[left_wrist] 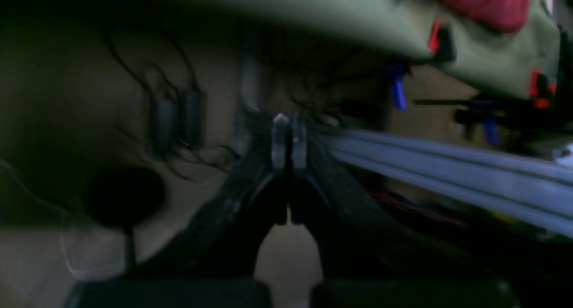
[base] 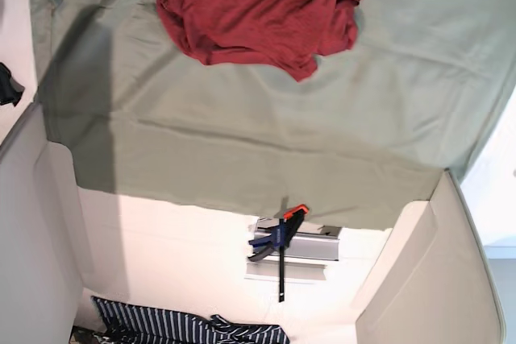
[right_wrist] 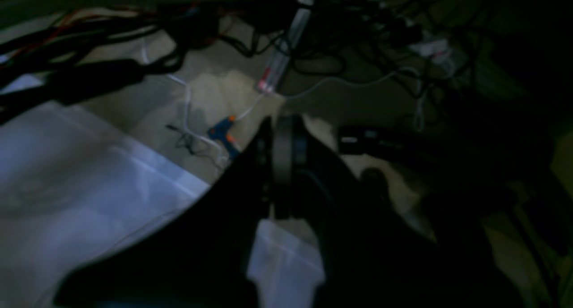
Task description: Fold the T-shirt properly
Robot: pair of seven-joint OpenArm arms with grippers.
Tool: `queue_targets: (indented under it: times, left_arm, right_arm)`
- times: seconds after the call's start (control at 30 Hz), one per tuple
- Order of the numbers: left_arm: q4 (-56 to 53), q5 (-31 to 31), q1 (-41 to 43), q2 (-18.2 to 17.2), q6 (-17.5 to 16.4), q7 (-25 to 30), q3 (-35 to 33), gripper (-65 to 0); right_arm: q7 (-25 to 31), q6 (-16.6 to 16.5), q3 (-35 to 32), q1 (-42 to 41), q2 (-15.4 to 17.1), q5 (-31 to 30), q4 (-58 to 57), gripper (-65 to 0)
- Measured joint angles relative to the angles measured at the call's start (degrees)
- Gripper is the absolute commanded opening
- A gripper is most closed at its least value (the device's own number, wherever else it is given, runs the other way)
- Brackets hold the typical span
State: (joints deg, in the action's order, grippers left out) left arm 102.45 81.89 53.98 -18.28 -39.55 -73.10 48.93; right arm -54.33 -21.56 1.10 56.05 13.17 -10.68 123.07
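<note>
Far beyond the clamp [base: 278,235], on the bench [base: 242,142], the crumpled T-shirt [base: 258,10] is best spread flat first, once the left end effector [left_wrist: 288,140] and right end effector [right_wrist: 284,164], both closed empty, are opened.

L gripper [left_wrist: 288,140], R gripper [right_wrist: 284,158] closed

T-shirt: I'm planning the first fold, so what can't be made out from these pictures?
T-shirt: base view, top cut off by the upper edge; sleeves lost in its own crumples.
Striped cloth: base view, cut by the bottom edge.
Right tool: right wrist view, too dark to tell open or shut.
</note>
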Motion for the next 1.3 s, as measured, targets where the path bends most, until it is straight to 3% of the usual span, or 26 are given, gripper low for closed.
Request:
queue_targets:
  times: [0.1, 0.17, 0.3, 0.53, 0.67, 0.73, 0.77, 0.87, 0.97, 1.07, 1.2, 1.3]
  left_arm:
    - [-6.3, -3.3, -0.1, -0.2, -0.2, 3.8, -8.1, -65.0]
    - [-11.3, -8.3, -0.4, -0.1, -0.1, 10.9, -14.7, -65.0]
    - [-21.9, -21.9, -2.6, 0.1, 0.2, 26.8, -28.2, -65.0]
    - [-35.9, -44.7, -12.5, 0.1, 0.3, 44.3, -46.2, -65.0]
    - [-41.0, -59.1, -18.6, 0.2, 0.2, 55.1, -53.2, -65.0]
    - [-42.9, -64.7, -21.9, 0.5, 0.2, 56.0, -55.3, -65.0]
    - [-43.8, -66.3, -23.2, 1.0, 2.3, 56.1, -56.2, -65.0]
    - [-46.9, -68.3, -26.2, 3.0, 16.9, 56.5, -58.0, -65.0]
    - [-49.6, -68.3, -28.9, 4.5, 25.9, 57.2, -59.2, -65.0]
    - [-51.3, -68.3, -31.7, 5.3, 29.0, 60.8, -59.5, -65.0]
    - [-51.5, -67.9, -34.7, 5.7, 31.9, 59.8, -59.5, -65.0]
    - [-51.5, -68.0, -34.8, 5.4, 34.5, 58.6, -59.5, -65.0]
  right_arm:
    - [3.5, 0.0, 0.0, 1.0, 0.0, 0.0, -3.3, -65.0]
    - [5.5, 0.0, 0.0, 0.7, 0.0, 0.1, -6.8, -65.0]
    - [8.6, 0.1, 0.0, -2.4, 0.0, 0.1, -15.3, -65.0]
    - [10.1, 0.1, 0.0, -9.5, 0.0, 0.2, -36.9, -65.0]
    - [22.9, 0.3, 0.0, -14.0, -1.0, 0.3, -51.9, -65.0]
    - [26.6, 2.3, 0.0, -17.4, -2.8, 0.1, -59.3, -65.0]
    - [27.5, 3.8, 0.0, -19.3, -3.7, 0.1, -62.6, -65.0]
    - [29.4, 7.4, 0.0, -24.6, -5.9, -0.2, -71.5, -65.0]
    - [30.3, 8.9, -0.1, -29.3, -7.8, 0.0, -77.1, -65.0]
    - [30.8, 10.4, -0.1, -33.0, -9.4, 0.0, -79.6, -65.0]
    - [30.0, 12.9, -0.1, -36.8, -11.9, 0.0, -79.4, -65.0]
    - [26.6, 12.9, 0.0, -38.8, -13.4, 0.0, -77.7, -65.0]
